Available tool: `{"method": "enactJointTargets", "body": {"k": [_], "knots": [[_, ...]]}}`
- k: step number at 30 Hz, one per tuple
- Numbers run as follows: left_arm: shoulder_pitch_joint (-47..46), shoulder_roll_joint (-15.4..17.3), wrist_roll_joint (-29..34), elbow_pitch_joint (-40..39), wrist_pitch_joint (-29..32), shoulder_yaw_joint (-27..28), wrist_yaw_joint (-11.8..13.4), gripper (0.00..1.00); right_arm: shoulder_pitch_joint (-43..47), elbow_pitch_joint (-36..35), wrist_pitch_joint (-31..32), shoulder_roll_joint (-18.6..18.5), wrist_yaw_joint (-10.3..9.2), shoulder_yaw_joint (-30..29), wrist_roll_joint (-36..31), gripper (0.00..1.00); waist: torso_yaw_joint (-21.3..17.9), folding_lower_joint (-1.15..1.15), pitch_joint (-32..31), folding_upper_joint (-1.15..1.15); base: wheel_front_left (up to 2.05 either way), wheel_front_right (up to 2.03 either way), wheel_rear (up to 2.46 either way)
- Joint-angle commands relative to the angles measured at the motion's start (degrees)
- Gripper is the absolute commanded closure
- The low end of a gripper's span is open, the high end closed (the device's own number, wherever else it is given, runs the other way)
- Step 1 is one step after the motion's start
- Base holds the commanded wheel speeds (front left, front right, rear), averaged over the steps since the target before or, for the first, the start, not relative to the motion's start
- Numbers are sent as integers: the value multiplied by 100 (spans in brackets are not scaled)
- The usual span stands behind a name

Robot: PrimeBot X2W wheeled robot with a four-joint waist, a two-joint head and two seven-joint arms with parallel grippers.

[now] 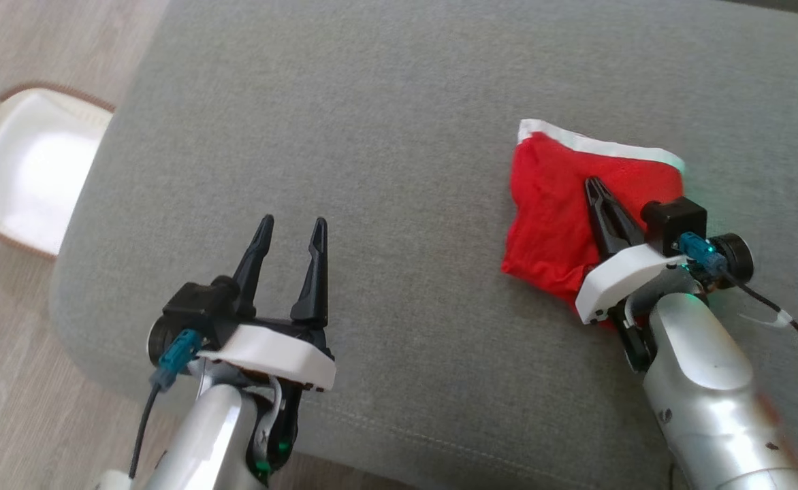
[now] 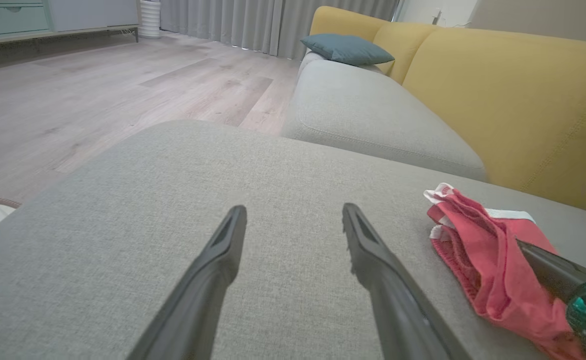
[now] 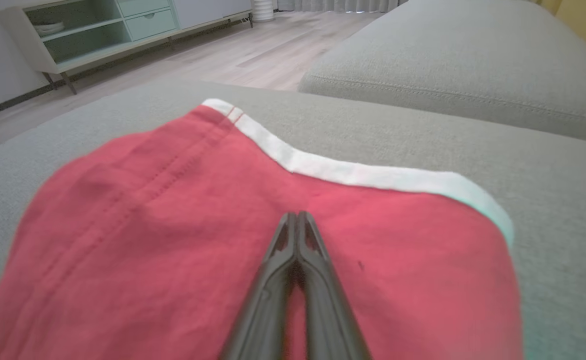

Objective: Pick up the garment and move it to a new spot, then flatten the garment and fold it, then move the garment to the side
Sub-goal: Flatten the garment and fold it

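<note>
The red, white-trimmed garment [image 1: 555, 204] lies on the grey sofa cushion [image 1: 399, 102]. The right gripper [image 1: 593, 182] rests on it, fingers pressed together, perhaps nipping cloth. The left gripper [image 1: 292, 224] stands spread, well apart.

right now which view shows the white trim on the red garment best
The right wrist view: the white trim runs unbroken, close up, along the garment at its far edge. The head view shows the trim smaller, on the far side. The left wrist view catches short bits of it.
</note>
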Motion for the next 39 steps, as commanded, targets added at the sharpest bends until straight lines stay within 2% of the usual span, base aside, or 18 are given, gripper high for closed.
{"method": "enactJointTargets", "body": {"k": [1,8,17,21,23,31,39], "knots": [[-255,33,-22,-182,-44,166,36,0,-196,17,-81,47,22,118,27,100,78,0,67,0,0,0,0],[-262,33,-20,-170,-44,196,73,0,-405,322,-123,47,22,291,222,100,-2,0,69,0,0,0,0],[-218,33,34,-125,-44,266,47,0,-263,-458,-128,47,22,575,674,100,-409,0,-267,0,0,0,0],[-121,33,86,-120,-44,349,36,0,-73,-828,-128,47,22,691,873,100,-711,0,-507,0,0,0,0],[-48,33,129,-143,-44,440,24,0,99,-1076,-128,47,22,723,924,100,-990,0,-693,0,0,0,0],[71,33,201,-220,-44,601,-8,0,773,-1684,-129,47,22,432,656,100,-1596,0,-1024,0,0,0,0],[256,33,194,-225,-44,582,4,0,1628,-2301,-81,47,22,-106,555,100,-1886,0,-1207,0,0,0,0]]}}
